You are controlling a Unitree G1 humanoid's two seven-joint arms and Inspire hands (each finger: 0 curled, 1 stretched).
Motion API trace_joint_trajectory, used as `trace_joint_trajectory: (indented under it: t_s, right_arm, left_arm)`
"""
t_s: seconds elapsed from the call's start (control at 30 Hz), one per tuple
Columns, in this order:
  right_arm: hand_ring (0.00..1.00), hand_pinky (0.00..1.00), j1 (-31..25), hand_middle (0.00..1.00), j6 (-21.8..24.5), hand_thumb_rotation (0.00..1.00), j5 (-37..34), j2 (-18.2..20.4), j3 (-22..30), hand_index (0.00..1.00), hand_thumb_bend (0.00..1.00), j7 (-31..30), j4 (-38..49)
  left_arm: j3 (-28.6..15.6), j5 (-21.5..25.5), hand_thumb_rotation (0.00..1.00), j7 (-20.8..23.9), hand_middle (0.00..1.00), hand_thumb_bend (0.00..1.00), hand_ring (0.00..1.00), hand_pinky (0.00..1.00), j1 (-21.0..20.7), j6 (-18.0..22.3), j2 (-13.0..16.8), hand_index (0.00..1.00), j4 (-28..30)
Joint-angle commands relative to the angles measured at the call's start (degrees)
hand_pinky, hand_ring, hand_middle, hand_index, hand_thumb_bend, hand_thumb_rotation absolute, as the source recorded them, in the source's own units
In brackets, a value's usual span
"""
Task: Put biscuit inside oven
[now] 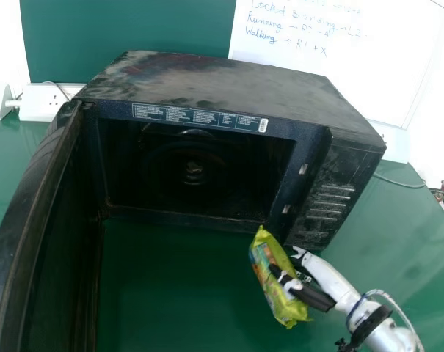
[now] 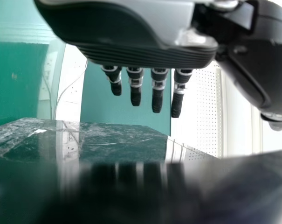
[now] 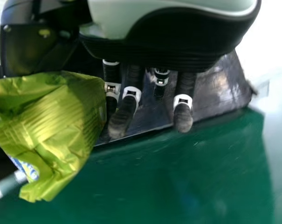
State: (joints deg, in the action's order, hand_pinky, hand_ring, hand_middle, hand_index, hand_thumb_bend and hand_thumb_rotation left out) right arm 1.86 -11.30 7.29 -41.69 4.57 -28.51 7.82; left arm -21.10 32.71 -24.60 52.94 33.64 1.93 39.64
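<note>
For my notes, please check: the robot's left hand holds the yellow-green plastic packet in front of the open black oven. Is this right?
The side is wrong: the head view shows the robot's right hand holding the packet in front of the open oven.

Robotics lab or similar workroom, exact type not certain. Whiteboard (image 1: 332,66) had handwritten marker notes, next to a green wall panel (image 1: 126,29). Microwave oven (image 1: 222,81) with dusty, scuffed top sat on a green tabletop (image 1: 170,286), white socket box (image 1: 42,103) near one side, thin cable (image 1: 399,182) near the other. Perforated white panel (image 2: 207,112) stood in background, left wrist view.
</note>
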Motion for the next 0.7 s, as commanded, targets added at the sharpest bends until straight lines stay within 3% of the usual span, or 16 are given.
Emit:
trace_joint_trajectory:
  t_s: [0.0,0.13,0.23,0.57,0.67]
  right_arm:
    - [0.03,0.08,1.2,0.13,2.8,0.03,-4.8,0.3,1.1,0.48,0.5,-2.8,-0.4]
    - [0.03,0.08,2.3,0.13,7.2,0.04,-10.1,0.8,1.7,0.48,0.5,-6.0,-0.3]
    - [0.04,0.08,3.2,0.13,10.4,0.04,-14.1,1.3,2.2,0.48,0.5,-8.1,-0.5]
    - [0.04,0.08,6.0,0.13,19.1,0.04,-21.4,3.3,2.4,0.48,0.5,-10.7,-0.4]
    - [0.02,0.07,7.4,0.11,20.0,0.03,-21.3,4.3,2.0,0.48,0.5,-10.3,-0.6]
  left_arm:
    - [-0.1,0.1,0.83,0.2,0.89,0.93,0.87,0.79,0.5,-0.3,0.2,0.87,0.2]
    - [0.0,-0.2,0.91,1.1,0.89,0.94,0.86,0.77,0.8,-1.3,-0.1,0.87,1.1]
    - [-0.2,-0.1,0.9,0.5,0.89,0.92,0.84,0.75,0.0,-0.4,0.2,0.87,0.2]
    - [0.2,0.0,0.9,1.1,0.9,0.83,0.89,0.87,0.7,-1.7,0.0,0.88,1.3]
    - [0.7,0.9,0.96,0.6,0.9,0.84,0.89,0.87,0.8,-1.8,0.1,0.88,1.3]
